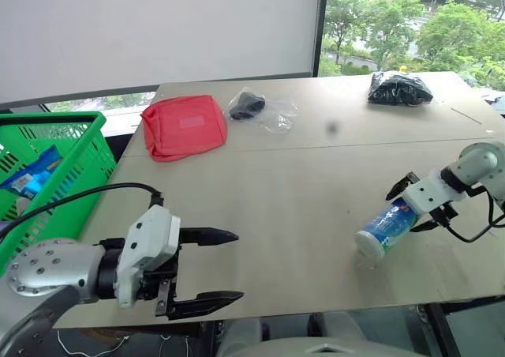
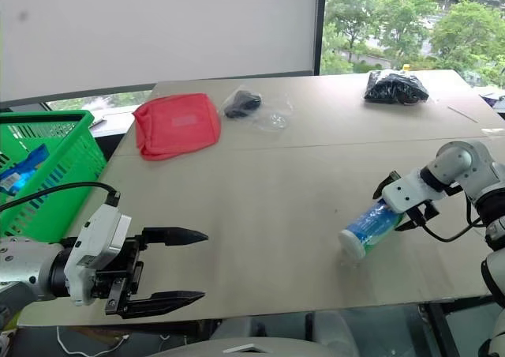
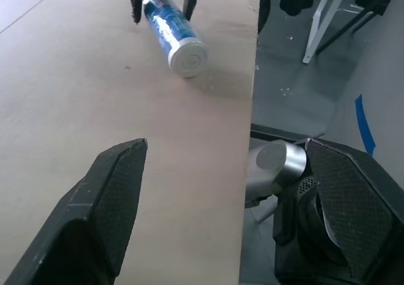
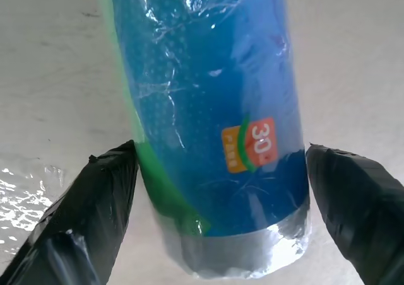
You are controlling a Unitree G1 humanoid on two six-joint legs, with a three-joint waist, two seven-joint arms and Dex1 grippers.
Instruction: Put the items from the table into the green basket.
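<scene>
Right tool (image 1: 417, 202) spread wide, its black fingers straddling the base end of the blue-and-white cylindrical bottle with white cap (image 1: 384, 227), which lies on its side on the pale beige surface (image 1: 276, 199). Left tool (image 1: 207, 267) also wide and empty over the near edge, beside the bright green lattice plastic basket (image 1: 71, 148).

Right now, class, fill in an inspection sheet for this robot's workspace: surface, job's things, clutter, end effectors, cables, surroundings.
Surface: table, pale, seam across it.
Job's things: bottle lying on its side near the front edge; red pouch, clear bag and black bag towards the far side; basket left of the table, a blue packet inside.
Clutter: nothing seen.
End effectors: left end effector open, empty, over the front edge; right end effector open, fingers either side of the bottle.
Cables: black cable on the left arm, another at the right wrist.
Surroundings: window, trees outside.
</scene>
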